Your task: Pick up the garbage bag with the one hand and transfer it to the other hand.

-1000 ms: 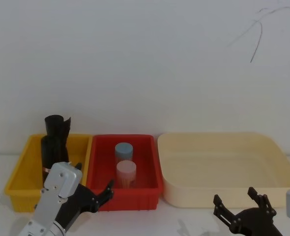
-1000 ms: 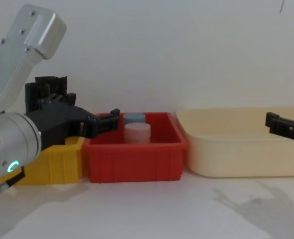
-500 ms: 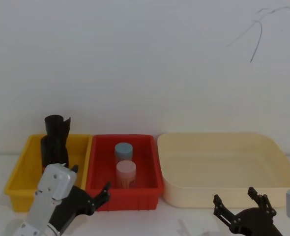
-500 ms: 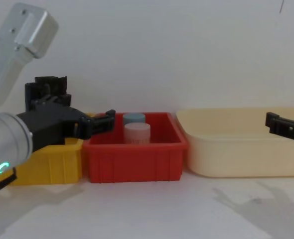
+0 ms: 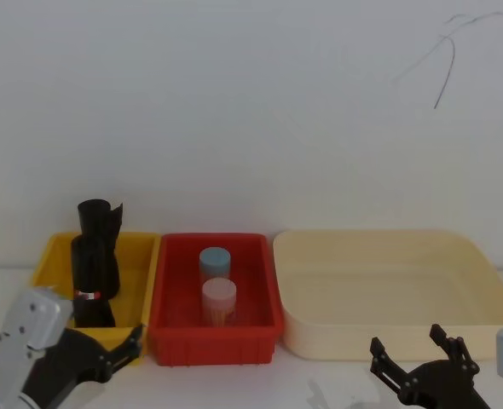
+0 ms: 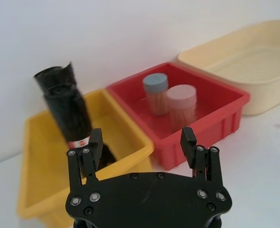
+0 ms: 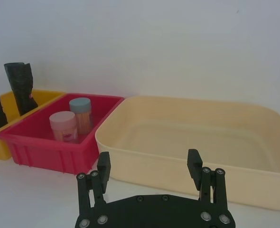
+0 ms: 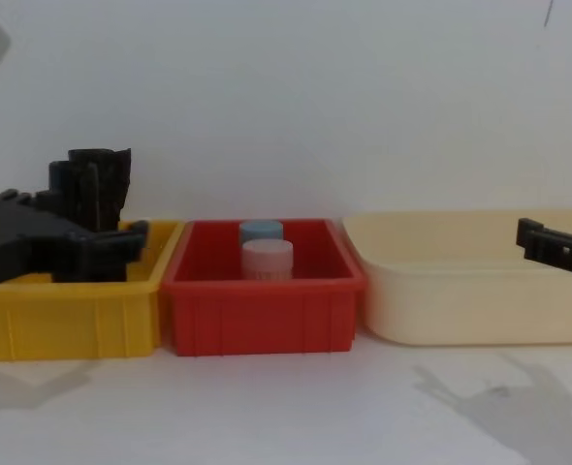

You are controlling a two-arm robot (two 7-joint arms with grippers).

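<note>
White table (image 8: pixel 286 407), plain white wall (image 5: pixel 251 102) behind. On left claw (image 6: pixel 141 137): fingers spread wide, gripping nothing. Sits low at the near-left of the table, just in front of yellow bin (image 8: pixel 63 315), aimed at its front wall. From the chest view, about level with the bin rim. Apart from the bag (image 5: pixel 94 271).

Bag stands on end inside yellow bin, roughly mid-bin. Long axis near vertical with a slight lean, top end pointing up. Red-and-white band wraps round the lower part of the roll.

Just behind it, second roll (image 5: pixel 98 220): plain black, crinkled flap at the top, also upright. Touching the bag or just clear of it, can't tell which.

Next right, red bin (image 8: pixel 262 315), side by side with yellow bin. Holds two upright jars: blue-cap jar (image 5: pixel 215 260) at the back, pink-cap jar (image 5: pixel 218 298) in front.

Beyond that, cream bin (image 8: pixel 460 300), widest of the three.

On right claw (image 7: pixel 148 164): fingers likewise spread, gripping nothing. Low at the near-right, in front of cream bin and pointing at it, well apart from the bag.
</note>
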